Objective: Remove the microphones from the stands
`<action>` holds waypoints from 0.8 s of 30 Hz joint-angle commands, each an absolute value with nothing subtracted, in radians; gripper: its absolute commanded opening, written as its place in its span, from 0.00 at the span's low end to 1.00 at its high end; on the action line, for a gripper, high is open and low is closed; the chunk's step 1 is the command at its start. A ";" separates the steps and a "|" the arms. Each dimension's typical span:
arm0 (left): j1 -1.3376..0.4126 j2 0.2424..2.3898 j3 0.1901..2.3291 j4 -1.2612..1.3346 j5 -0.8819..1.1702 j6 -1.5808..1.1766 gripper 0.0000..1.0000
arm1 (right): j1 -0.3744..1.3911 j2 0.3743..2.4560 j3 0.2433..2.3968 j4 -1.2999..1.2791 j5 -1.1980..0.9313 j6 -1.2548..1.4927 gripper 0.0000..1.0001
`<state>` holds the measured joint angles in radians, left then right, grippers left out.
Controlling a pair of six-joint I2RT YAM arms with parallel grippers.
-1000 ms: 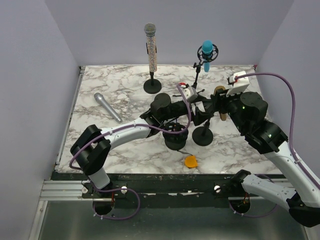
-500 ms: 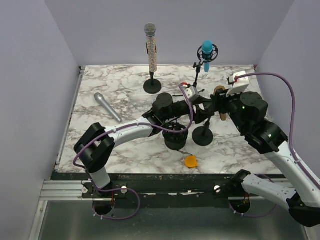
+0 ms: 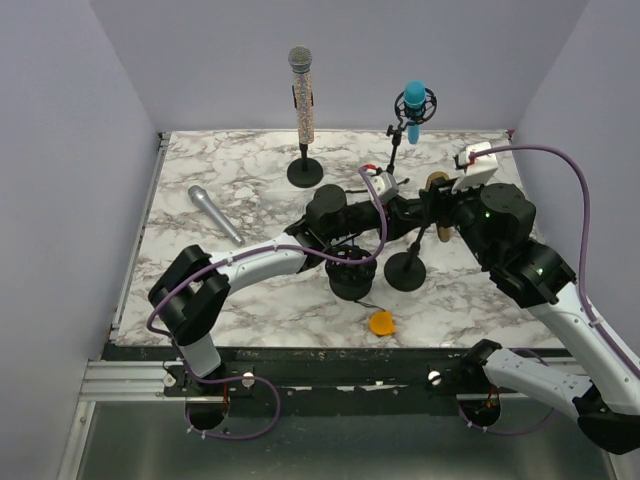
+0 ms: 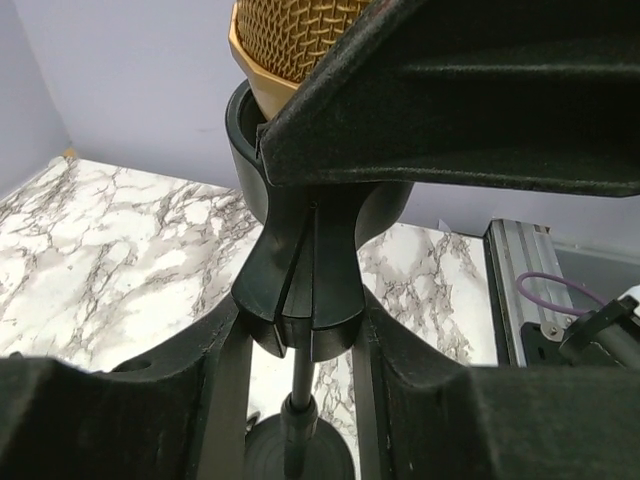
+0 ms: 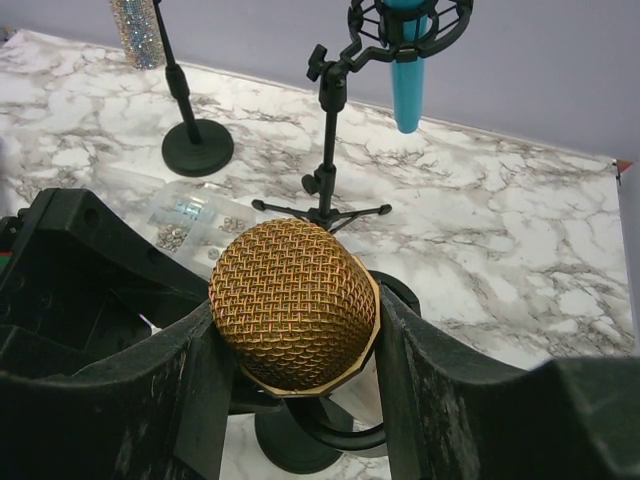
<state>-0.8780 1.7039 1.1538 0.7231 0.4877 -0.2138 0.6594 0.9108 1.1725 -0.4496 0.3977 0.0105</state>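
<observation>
The gold mesh-headed microphone [image 5: 295, 300] sits upright in the clip of a black stand [image 3: 406, 271] near the table's middle. My right gripper [image 5: 295, 335] is shut on the microphone, its fingers [image 5: 400, 370] pressed against both sides of the head. From the left, my left gripper [image 4: 300, 335] is shut on the stand's clip neck [image 4: 310, 290], just under the ring that cups the microphone [image 4: 290, 40]. Below it the stand's thin rod [image 4: 297, 420] runs down to its round base. In the top view the two grippers meet at the stand and hide most of the microphone body.
At the back stand a glittery microphone [image 3: 301, 100] on a round-based stand and a blue microphone [image 3: 413, 105] on a tripod. A silver microphone [image 3: 215, 214] lies at the left. A black round object [image 3: 350, 275] and an orange piece [image 3: 381, 322] lie near the front.
My left gripper has gone from open to shut around the stand's clip neck, shifting slightly right. The right gripper has kept its hold on the microphone without moving.
</observation>
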 commanded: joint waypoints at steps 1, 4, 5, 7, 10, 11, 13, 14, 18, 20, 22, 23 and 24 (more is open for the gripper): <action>-0.881 1.675 1.134 0.677 0.481 -0.215 0.00 | 0.664 0.911 1.237 -0.418 0.357 0.022 0.01; -0.883 1.675 1.131 0.667 0.478 -0.215 0.00 | 0.664 0.934 1.343 -0.440 0.373 0.030 0.01; -0.883 1.677 1.133 0.661 0.477 -0.215 0.00 | 0.664 0.938 1.375 -0.446 0.380 0.035 0.01; -0.882 1.678 1.134 0.657 0.477 -0.216 0.00 | 0.663 0.935 1.440 -0.439 0.389 0.045 0.01; -0.882 1.679 1.142 0.638 0.483 -0.220 0.00 | 0.664 0.923 1.509 -0.421 0.403 0.065 0.01; -0.882 1.680 1.148 0.622 0.478 -0.225 0.00 | 0.664 0.917 1.533 -0.416 0.409 0.074 0.01; -0.882 1.679 1.172 0.568 0.469 -0.232 0.00 | 0.663 0.903 1.563 -0.404 0.420 0.087 0.01; -0.882 1.680 1.185 0.537 0.465 -0.235 0.03 | 0.664 0.893 1.571 -0.396 0.422 0.092 0.01; -0.882 1.655 1.199 0.487 0.443 -0.254 0.43 | 0.664 0.841 1.586 -0.358 0.435 0.113 0.01; -0.882 1.631 1.196 0.473 0.430 -0.262 0.56 | 0.664 0.827 1.597 -0.357 0.422 0.133 0.01; -0.882 1.602 1.206 0.436 0.423 -0.259 0.79 | 0.664 0.824 1.613 -0.373 0.401 0.153 0.01; -0.882 1.582 1.209 0.417 0.419 -0.257 0.89 | 0.664 0.826 1.622 -0.389 0.387 0.169 0.01; -0.882 1.561 1.207 0.397 0.413 -0.252 0.98 | 0.664 0.832 1.634 -0.411 0.374 0.184 0.01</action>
